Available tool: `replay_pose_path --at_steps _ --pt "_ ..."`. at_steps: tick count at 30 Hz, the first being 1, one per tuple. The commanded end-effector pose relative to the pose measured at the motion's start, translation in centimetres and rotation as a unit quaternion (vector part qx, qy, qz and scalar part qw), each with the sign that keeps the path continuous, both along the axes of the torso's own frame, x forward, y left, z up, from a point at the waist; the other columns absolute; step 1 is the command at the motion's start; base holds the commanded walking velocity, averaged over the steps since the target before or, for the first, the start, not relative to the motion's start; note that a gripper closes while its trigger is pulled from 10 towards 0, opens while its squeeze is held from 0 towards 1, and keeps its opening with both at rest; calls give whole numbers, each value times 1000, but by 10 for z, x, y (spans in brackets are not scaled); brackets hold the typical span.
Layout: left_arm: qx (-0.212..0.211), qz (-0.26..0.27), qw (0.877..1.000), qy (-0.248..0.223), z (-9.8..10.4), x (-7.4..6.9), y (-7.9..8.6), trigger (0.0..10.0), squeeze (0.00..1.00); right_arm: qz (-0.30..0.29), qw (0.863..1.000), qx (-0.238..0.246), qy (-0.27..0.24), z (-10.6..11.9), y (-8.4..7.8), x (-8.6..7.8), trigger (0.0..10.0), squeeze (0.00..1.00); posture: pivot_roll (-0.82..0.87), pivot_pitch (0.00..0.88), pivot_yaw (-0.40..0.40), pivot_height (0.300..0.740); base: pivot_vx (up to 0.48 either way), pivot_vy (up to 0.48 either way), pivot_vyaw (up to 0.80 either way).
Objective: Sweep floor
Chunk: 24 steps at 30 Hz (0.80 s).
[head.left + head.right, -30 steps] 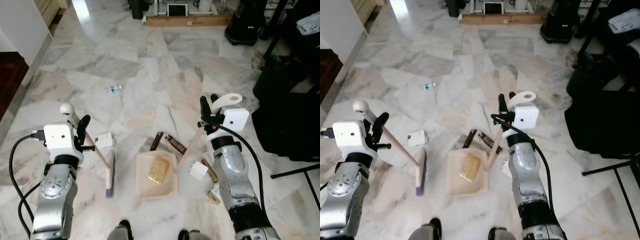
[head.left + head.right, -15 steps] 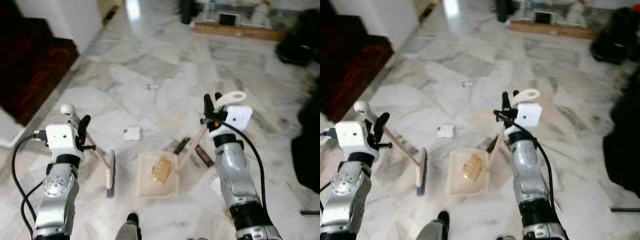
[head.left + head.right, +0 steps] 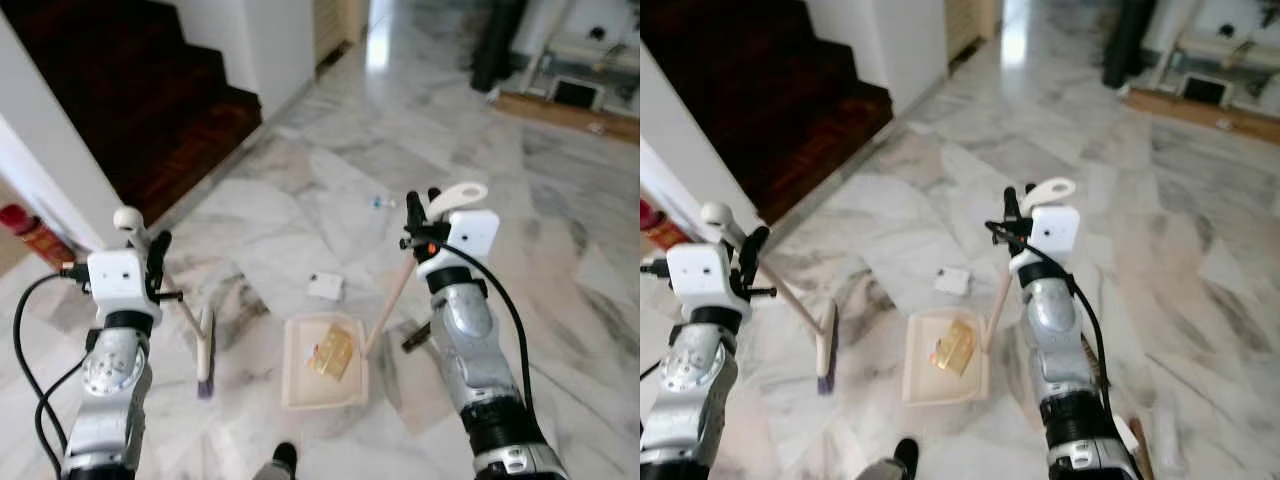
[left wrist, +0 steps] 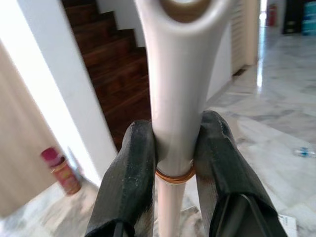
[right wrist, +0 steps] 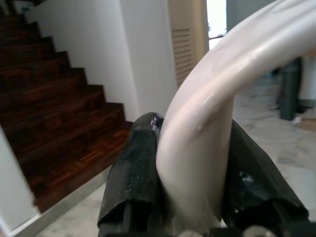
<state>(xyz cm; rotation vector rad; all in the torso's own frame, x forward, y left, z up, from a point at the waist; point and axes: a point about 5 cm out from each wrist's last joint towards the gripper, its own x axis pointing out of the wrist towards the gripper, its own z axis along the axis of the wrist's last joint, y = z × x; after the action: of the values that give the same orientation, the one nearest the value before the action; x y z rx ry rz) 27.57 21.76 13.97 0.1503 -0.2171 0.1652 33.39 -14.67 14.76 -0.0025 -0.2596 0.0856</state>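
The cream dustpan (image 3: 325, 362) sits flat on the marble floor (image 3: 300, 190) right in front of the robot's feet, with a yellowish, crumpled piece of litter (image 3: 333, 352) already lying in its tray. Its long wooden handle rises to the right gripper (image 3: 421, 207), whose black fingers are clamped around the white loop grip. To the left of the pan, the short broom (image 3: 204, 350) rests its head on the floor, and the left gripper (image 3: 157, 256) is closed tight on the pale cap of its stick.

A small white packet (image 3: 325, 287) lies just beyond the pan's far edge, and what looks like a little bottle (image 3: 381, 202) lies farther out; it is too small to be sure. To sweep well here, the broom should reach past the packet and draw it back, with the pan's lip pressed flat to the marble.

Dark wooden stairs (image 3: 130, 80) climb away at the left behind a white wall (image 3: 275, 45).
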Motion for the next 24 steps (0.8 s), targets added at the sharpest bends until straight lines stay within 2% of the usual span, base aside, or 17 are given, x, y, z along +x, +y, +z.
replay_pose_path --at_steps 1,4,12,24 --pt "17 3 999 -33 11 -4 -3 10000 0 3 999 -4 -43 16 -2 -3 10000 0 -25 0 10 740 0 0 538" --pt "39 -15 998 -36 10 -11 -15 10000 0 5 999 -15 -37 13 -12 -10 10000 0 -16 0 -14 740 0 0 640" --pt "41 -9 998 -48 10 -13 -24 10000 0 -3 999 -17 -32 11 -21 -12 10000 0 -13 0 -41 740 0 0 788" --pt "26 -12 999 -28 -3 -20 -33 10000 0 -12 999 -20 -29 12 -32 -17 10000 0 -36 0 -41 740 0 0 788"
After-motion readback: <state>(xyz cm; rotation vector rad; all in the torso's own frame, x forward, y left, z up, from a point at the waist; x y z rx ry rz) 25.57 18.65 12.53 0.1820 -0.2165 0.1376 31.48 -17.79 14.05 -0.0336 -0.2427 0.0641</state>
